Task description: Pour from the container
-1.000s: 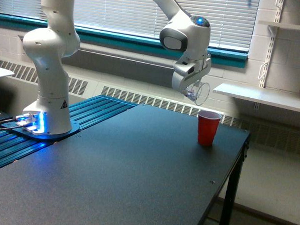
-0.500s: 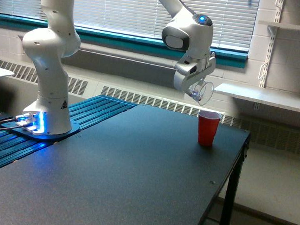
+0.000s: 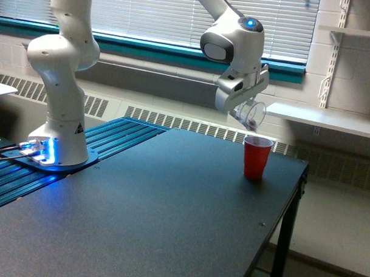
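My gripper [image 3: 245, 108] is shut on the container [image 3: 252, 115], a small clear plastic cup. It is tipped well over, with its mouth facing down and toward the exterior view's right. A few dark reddish bits show at its lower lip. It hangs just above the rim of an upright red plastic cup [image 3: 256, 157]. That cup stands on the black table [image 3: 146, 204] close to the far right corner. The fingertips themselves are hard to make out behind the clear plastic.
The arm's white base [image 3: 54, 140] stands on a blue ribbed platform [image 3: 106, 142] at the exterior view's left. The table's right edge [image 3: 279, 227] drops off close to the red cup. A white shelf [image 3: 322, 119] juts from the wall behind.
The gripper with the clear cup has shifted to the exterior view's right and tipped further, so its mouth now sits over the red cup. The red cup has stayed still.
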{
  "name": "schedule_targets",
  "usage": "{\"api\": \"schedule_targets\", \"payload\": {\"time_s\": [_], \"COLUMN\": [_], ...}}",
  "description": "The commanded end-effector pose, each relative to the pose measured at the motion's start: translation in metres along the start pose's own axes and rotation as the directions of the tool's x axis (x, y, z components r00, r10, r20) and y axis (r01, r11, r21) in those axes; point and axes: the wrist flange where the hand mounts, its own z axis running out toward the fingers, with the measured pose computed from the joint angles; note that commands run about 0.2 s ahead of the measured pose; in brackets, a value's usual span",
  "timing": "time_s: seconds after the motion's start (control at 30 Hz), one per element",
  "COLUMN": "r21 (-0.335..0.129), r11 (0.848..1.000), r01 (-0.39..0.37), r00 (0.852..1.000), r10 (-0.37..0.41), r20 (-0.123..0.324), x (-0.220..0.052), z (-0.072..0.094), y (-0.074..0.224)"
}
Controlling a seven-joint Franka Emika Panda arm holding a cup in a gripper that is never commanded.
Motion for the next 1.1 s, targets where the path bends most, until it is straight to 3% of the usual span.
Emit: {"api": "schedule_targets", "payload": {"time_s": [0.03, 0.5, 0.87, 1.1], "r21": [-0.02, -0.038, -0.007, -0.013], "r11": [0.999, 0.998, 0.999, 0.999], "r01": [0.029, 0.047, 0.042, 0.034], "r00": [1.0, 0.999, 0.999, 0.999], "r10": [-0.028, -0.046, -0.042, -0.034], "r20": [0.013, 0.015, 0.01, -0.011], "x": [-0.01, -0.022, -0.025, -0.025], "z": [0.009, 0.023, 0.021, 0.018], "y": [0.0, 0.002, -0.002, -0.004]}}
